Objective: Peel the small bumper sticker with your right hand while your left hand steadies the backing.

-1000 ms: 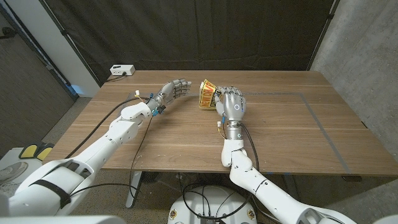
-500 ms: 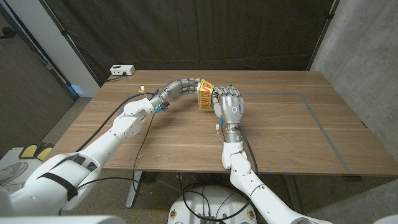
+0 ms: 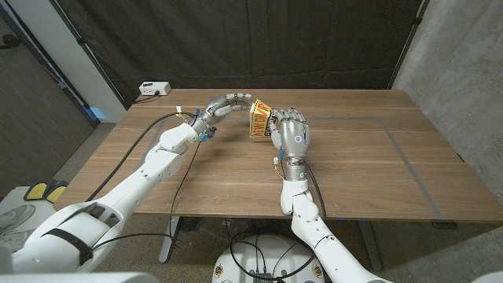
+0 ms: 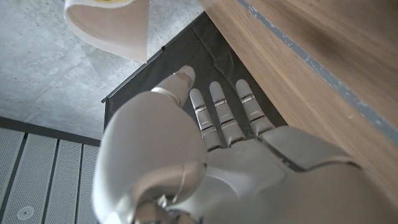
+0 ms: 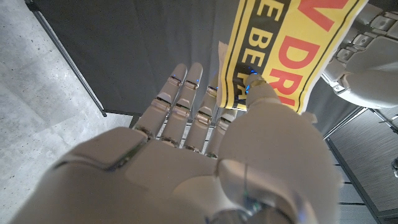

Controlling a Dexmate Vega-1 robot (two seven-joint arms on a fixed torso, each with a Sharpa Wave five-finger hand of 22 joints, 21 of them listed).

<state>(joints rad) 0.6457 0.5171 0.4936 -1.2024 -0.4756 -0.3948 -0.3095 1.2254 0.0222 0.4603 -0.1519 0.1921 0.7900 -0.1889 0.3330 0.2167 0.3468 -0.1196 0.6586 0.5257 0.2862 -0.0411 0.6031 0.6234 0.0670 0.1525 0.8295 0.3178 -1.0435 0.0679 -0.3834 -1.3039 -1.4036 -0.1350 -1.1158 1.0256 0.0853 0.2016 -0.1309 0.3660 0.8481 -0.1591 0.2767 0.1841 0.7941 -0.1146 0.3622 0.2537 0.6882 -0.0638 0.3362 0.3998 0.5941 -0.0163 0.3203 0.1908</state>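
Note:
A yellow bumper sticker [image 3: 260, 119] with red and black lettering stands upright off the table near the back middle. My right hand [image 3: 292, 135] holds it, and the right wrist view shows the thumb [image 5: 264, 99] pressed on the printed face [image 5: 280, 43] against the fingers behind. My left hand [image 3: 226, 104] reaches in from the left with its fingers stretched toward the sticker's top edge. Its fingertips [image 5: 364, 46] lie at that edge, though whether they touch it is unclear. In the left wrist view the left hand [image 4: 205, 162] is spread, with the white backing [image 4: 106, 25] just beyond the thumb.
A small white box [image 3: 154, 89] with a cable sits at the table's back left corner. Grey tape lines [image 3: 397, 145] mark the right part of the wooden table [image 3: 236, 173]. A black curtain hangs behind the table.
My left hand has swung right from open air to the sticker's top edge. The right hand has kept the sticker almost still.

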